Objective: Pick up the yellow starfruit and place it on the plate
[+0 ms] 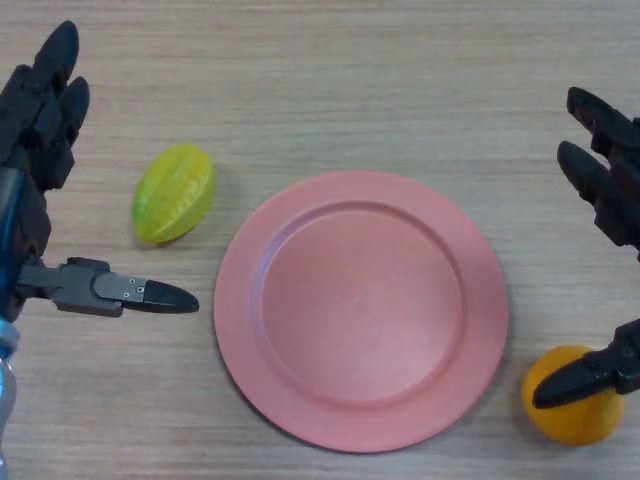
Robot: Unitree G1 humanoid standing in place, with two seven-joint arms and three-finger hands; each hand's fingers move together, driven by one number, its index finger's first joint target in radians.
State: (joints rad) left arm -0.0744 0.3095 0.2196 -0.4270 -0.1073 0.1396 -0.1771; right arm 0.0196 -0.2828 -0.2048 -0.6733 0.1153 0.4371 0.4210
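The starfruit (173, 193) lies left of the plate (360, 310) on the table (330, 80). Left hand (40, 150) spread beside it; right hand (605, 200) spread, thumb seemingly over an orange (560, 415).

The place reads as a plain test bench rather than a home: a bare light wood-grain table (330, 80) holds only a pink plate (250, 340) and two pieces of fruit.
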